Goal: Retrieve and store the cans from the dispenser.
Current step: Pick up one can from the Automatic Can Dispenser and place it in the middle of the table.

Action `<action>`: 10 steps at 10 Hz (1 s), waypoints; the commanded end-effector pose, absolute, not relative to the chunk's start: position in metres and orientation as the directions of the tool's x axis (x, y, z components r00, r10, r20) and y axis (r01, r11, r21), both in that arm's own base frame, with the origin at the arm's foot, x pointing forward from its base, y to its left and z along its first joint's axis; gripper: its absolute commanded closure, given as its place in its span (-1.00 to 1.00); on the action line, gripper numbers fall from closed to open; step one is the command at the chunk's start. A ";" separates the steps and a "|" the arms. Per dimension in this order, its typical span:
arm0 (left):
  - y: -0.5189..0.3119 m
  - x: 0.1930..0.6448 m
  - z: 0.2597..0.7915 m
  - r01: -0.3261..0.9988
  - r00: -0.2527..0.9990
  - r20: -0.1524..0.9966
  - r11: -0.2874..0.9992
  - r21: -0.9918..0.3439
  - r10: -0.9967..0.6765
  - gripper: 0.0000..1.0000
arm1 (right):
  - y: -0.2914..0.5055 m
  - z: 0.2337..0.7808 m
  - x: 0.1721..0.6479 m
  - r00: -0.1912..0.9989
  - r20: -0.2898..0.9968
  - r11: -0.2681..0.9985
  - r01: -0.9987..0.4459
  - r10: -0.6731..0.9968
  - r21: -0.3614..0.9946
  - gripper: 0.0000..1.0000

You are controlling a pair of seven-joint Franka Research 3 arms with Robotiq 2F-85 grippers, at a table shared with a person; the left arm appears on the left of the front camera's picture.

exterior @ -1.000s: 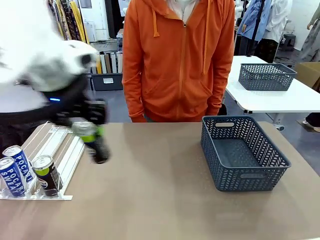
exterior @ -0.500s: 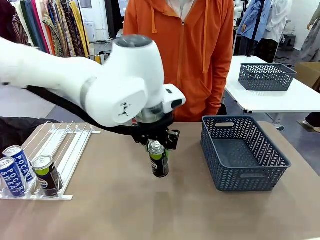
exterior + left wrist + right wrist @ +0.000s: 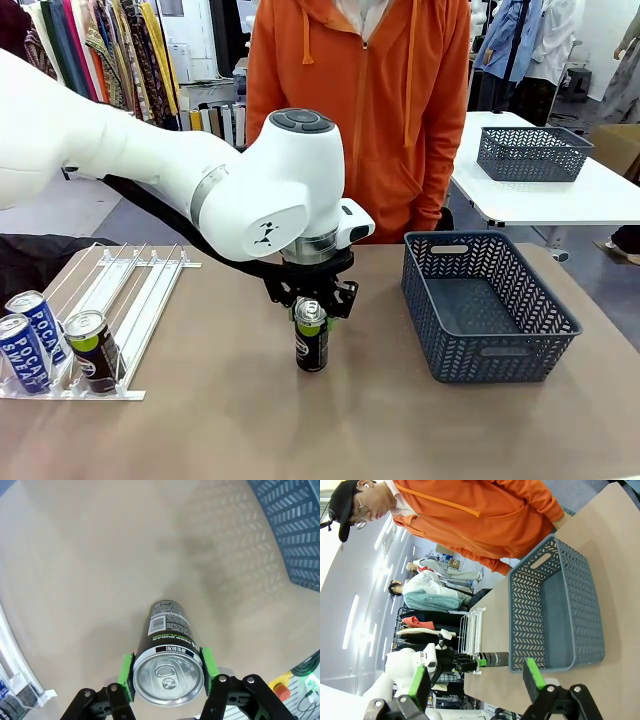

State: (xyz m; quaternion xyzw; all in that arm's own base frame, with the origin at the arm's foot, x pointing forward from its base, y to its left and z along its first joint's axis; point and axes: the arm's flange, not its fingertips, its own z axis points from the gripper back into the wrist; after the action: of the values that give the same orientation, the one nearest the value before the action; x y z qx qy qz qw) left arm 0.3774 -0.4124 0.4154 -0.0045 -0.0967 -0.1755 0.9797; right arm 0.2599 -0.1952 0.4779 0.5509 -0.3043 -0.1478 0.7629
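Observation:
My left gripper (image 3: pixel 312 303) is shut on the top of a dark can (image 3: pixel 311 347) with a yellow-green label. It holds the can upright at the table's middle, left of the grey basket (image 3: pixel 490 350). In the left wrist view the green pads (image 3: pixel 126 674) clamp the can (image 3: pixel 167 622) just under its silver top; I cannot tell whether its base touches the table. The white dispenser (image 3: pixel 140 300) lies at the left, with two blue cans (image 3: pixel 40 320) and one dark can (image 3: pixel 95 350) at its front lip. My right gripper (image 3: pixel 476 677) is open and holds nothing.
A person in an orange hoodie (image 3: pixel 355 120) stands at the table's far edge. The basket (image 3: pixel 555 615) has nothing in it. Bare tabletop (image 3: pixel 300 430) lies in front of the held can. Another table with a second basket (image 3: pixel 530 152) stands behind on the right.
My left arm has carried the dark can from beside the dispenser rightward to the table's middle, then lowered it and turned it upright. The cans in the dispenser have not moved.

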 end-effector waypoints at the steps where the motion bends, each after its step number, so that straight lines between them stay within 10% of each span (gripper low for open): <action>1: -0.416 0.380 0.419 0.313 0.930 0.194 0.949 0.030 -0.313 1.00 | -0.196 0.482 0.262 0.764 0.304 0.333 -0.124 -0.569 0.935 -1.00; 3: -0.412 0.381 0.418 0.318 0.928 0.193 0.948 0.035 -0.318 1.00 | -0.196 0.482 0.262 0.764 0.304 0.333 -0.124 -0.569 0.935 -1.00; 5: -0.408 0.380 0.420 0.319 0.928 0.196 0.947 0.026 -0.318 -1.00 | -0.196 0.482 0.262 0.764 0.304 0.333 -0.124 -0.569 0.935 -1.00; 10: -0.320 0.343 0.542 0.244 0.923 0.335 0.962 -0.121 -0.192 -1.00 | -0.196 0.482 0.262 0.764 0.304 0.333 -0.124 -0.569 0.935 -1.00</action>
State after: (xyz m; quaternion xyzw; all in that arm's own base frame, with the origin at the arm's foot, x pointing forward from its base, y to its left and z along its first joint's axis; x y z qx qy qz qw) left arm 0.3675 -0.3749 0.5109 -0.0553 -0.1517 -0.1242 0.9790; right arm 0.2602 -0.1954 0.4780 0.5508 -0.3041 -0.1477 0.7631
